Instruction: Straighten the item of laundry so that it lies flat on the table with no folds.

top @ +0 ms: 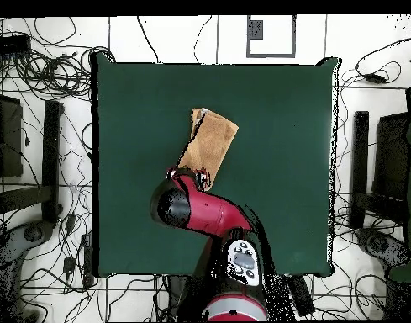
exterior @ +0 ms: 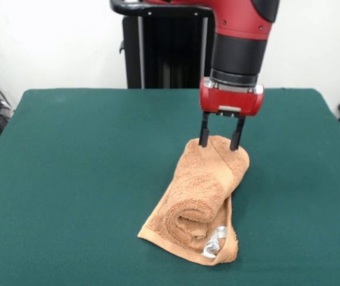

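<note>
- Towel [exterior: 202, 199]: orange-tan terry, rolled and folded over itself, not flat; lies on the table's green top, a bit to the picture-right of table centre in the front view.
- Towel's near end, front view: a loose roll with the spiral showing, flat bottom layer sticking out below it toward the camera.
- Label [exterior: 215, 243]: small, white-silver, crumpled, at the towel's near edge, right of the roll's opening.
- Towel's far end: humped up, raised above the rest of the cloth, right under the gripper.
- Gripper [exterior: 220, 141]: red body, two black fingers pointing straight down, set apart; one fingertip [exterior: 203, 142] at each side of the towel's raised far end, touching or pressed into the cloth. Jaws roughly as wide as the hump; cannot tell if they actually pinch it.
- Arm [exterior: 241, 42]: red and black, coming down from above the towel's far end; black pedestal behind it at the table's far side.
- Overhead view: towel [top: 210, 145] a slanted oblong near table centre, its end nearest the robot base hidden under the arm [top: 196, 210].
- Table [top: 284, 193]: dark green, far wider than the towel; bare cloth all round the towel.
- Floor around the table, overhead: cables [top: 49, 71] scattered on white tiles.
</note>
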Action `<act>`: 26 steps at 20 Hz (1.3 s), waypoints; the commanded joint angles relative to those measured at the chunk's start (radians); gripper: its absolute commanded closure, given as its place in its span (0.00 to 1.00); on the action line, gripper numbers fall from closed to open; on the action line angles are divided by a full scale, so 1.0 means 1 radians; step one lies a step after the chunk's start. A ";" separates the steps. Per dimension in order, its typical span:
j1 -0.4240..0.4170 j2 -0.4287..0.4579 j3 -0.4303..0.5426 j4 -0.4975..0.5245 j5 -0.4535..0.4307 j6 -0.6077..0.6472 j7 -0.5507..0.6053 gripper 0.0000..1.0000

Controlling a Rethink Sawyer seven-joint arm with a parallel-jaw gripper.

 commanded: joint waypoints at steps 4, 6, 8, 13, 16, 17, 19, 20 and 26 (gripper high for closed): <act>0.011 0.081 0.127 -0.010 0.025 -0.020 0.219 0.00; 0.011 0.084 0.126 -0.020 0.028 -0.009 0.215 0.00; 0.013 0.082 0.125 -0.023 0.033 0.004 0.215 0.00; 0.038 0.010 0.114 0.025 0.048 0.096 0.223 0.00; 0.047 -0.037 0.116 0.068 0.051 0.134 0.232 0.00; 0.050 -0.048 0.116 0.079 0.053 0.141 0.236 0.00; 0.053 -0.077 0.122 0.110 0.052 0.146 0.242 0.00; 0.054 -0.092 0.124 0.121 0.053 0.154 0.242 0.00; 0.073 -0.188 0.126 0.204 0.060 0.208 0.252 0.00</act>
